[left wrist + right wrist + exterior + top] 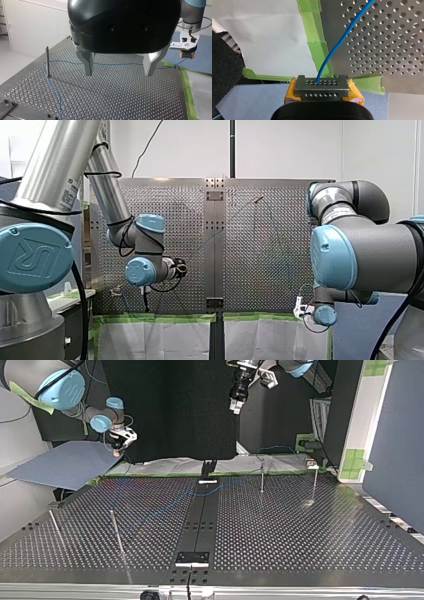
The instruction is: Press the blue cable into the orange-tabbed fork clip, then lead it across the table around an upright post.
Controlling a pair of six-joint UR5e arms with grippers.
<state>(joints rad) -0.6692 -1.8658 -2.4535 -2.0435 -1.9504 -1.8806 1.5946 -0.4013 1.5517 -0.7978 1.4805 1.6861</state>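
While my yellow-padded right gripper [322,86] clamps the thin blue cable [342,37] off a corner of the perforated steel desk [387,50], probably for tension, my black left gripper [118,73] hovers spread and empty above its run past a slim upright post [47,61].

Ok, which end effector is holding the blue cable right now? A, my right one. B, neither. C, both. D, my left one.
A: the blue cable runs straight into my right end effector, which is shut on it, while my left end effector hangs open and empty.
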